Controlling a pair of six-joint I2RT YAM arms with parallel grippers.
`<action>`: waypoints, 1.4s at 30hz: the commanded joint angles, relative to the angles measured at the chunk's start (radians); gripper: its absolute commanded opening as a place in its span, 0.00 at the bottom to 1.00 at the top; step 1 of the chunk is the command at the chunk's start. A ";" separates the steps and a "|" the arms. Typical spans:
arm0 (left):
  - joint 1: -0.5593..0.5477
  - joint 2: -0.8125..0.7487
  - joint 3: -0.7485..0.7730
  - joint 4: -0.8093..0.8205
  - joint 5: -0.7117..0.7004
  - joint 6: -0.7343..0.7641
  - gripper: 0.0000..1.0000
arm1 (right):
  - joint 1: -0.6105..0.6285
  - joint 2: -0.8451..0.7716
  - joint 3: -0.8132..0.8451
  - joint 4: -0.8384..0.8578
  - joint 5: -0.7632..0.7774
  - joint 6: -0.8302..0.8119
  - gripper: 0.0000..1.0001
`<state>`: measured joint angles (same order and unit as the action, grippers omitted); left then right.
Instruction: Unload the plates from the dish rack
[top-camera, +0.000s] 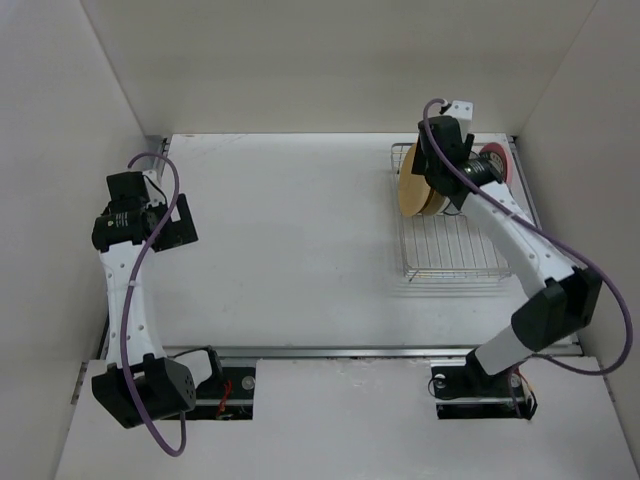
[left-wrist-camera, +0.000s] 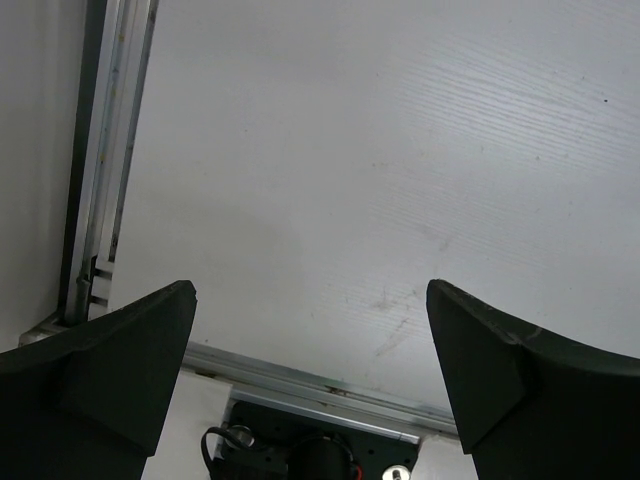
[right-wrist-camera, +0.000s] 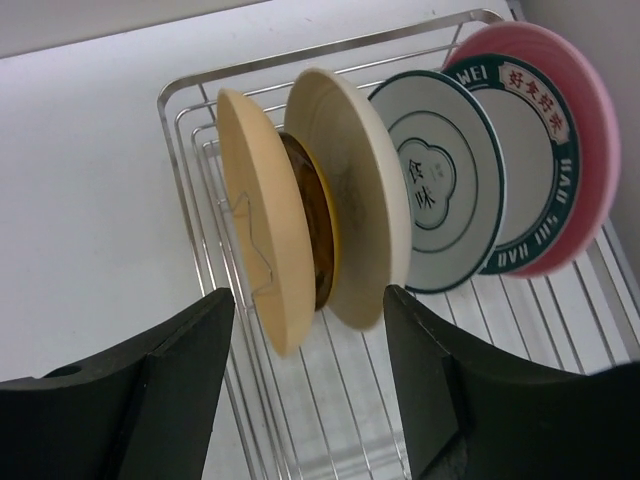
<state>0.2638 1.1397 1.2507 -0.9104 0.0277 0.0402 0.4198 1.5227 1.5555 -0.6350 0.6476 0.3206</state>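
The silver wire dish rack holds several plates standing on edge. From left to right they are a cream-yellow plate, a dark brown and yellow one, an off-white one, a white one with a teal rim, a white one with a dark patterned rim and a pink one. My right gripper hangs over the rack's far end, its jaws apart on either side of the cream-yellow, brown and off-white plates. The right fingertip is close to the off-white plate's edge. My left gripper is open over bare table at the far left.
White walls close in the table on three sides. The rack's near half holds only bare wires. An aluminium rail runs along the table's near edge by the left arm's base.
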 joint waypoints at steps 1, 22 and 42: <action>0.003 -0.009 -0.010 -0.001 0.020 0.012 0.99 | -0.036 0.079 0.124 0.041 -0.043 -0.028 0.68; 0.003 0.000 0.000 -0.019 0.058 0.021 0.99 | -0.056 0.284 0.262 -0.003 0.135 -0.084 0.00; 0.003 0.000 0.000 -0.019 0.077 0.030 0.99 | 0.175 0.013 0.083 0.184 -0.371 -0.097 0.00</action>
<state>0.2638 1.1435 1.2499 -0.9184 0.0811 0.0547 0.5861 1.4708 1.7515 -0.5564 0.7605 0.1303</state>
